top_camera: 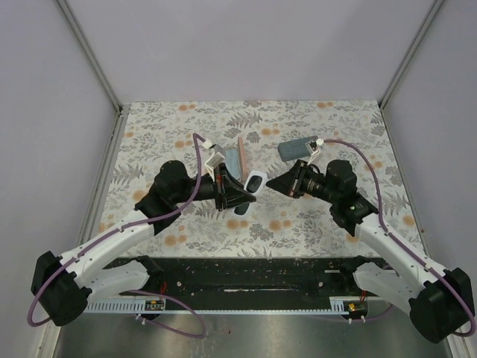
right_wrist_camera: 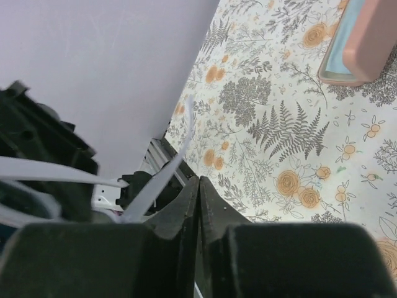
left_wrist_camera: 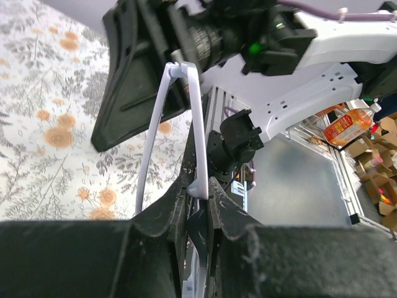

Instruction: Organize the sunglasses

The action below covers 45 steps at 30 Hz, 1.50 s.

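One pair, the whitish sunglasses [top_camera: 256, 181], is up off the counter [top_camera: 164, 127] btw both arms. Left tool [left_wrist_camera: 198, 189] is clamped narrow on the bridge. Right tool [right_wrist_camera: 198, 186] is pressed nearly shut beside one temple; can't tell if it's pinching. Nothing cased yet, so prob. early. Open pink case [right_wrist_camera: 372, 43] sits just behind, grey-blue case [top_camera: 294, 149] near right arm. Black pair not made out.

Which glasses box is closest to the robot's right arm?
The grey-blue case, just behind the right gripper. The pink case sits further left, behind the left gripper.
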### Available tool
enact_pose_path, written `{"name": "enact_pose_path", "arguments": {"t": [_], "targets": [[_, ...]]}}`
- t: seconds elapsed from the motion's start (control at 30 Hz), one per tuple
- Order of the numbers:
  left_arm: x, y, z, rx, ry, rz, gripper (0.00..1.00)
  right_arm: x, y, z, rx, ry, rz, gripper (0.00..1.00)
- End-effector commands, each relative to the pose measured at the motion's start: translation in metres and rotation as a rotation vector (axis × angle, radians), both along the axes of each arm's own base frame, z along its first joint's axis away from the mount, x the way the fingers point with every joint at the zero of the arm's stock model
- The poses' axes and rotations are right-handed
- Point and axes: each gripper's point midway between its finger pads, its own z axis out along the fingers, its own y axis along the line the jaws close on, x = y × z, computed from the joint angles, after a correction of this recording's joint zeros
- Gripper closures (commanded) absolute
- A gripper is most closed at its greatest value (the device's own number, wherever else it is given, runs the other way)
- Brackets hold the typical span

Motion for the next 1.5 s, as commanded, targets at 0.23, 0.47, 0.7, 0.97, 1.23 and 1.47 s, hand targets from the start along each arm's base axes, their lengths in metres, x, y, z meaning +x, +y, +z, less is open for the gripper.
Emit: {"name": "enact_pose_path", "arguments": {"t": [0.23, 0.47, 0.7, 0.97, 1.23, 1.47], "targets": [[-0.025, 0.018, 0.070, -0.272, -0.279, -0.026, 0.85, -0.005, 0.062, -0.050, 0.098, 0.159, 0.151, 1.00], [-0.029, 0.020, 0.069, -0.301, -0.292, -0.031, 0.86, -0.014, 0.090, -0.022, 0.236, 0.104, 0.291, 1.00], [-0.025, 0.017, 0.043, -0.341, -0.222, -0.024, 0.87, -0.019, 0.091, 0.045, 0.315, -0.081, 0.351, 1.00], [-0.017, 0.007, 0.024, -0.359, -0.143, -0.045, 0.89, -0.032, 0.082, 0.068, 0.357, -0.155, 0.363, 1.00], [0.008, 0.010, 0.009, -0.315, -0.046, 0.034, 0.91, -0.037, 0.075, 0.070, 0.348, -0.181, 0.345, 1.00], [0.044, 0.023, -0.005, -0.233, 0.044, 0.160, 0.91, 0.024, 0.041, 0.032, 0.097, -0.084, -0.043, 0.87]]}}
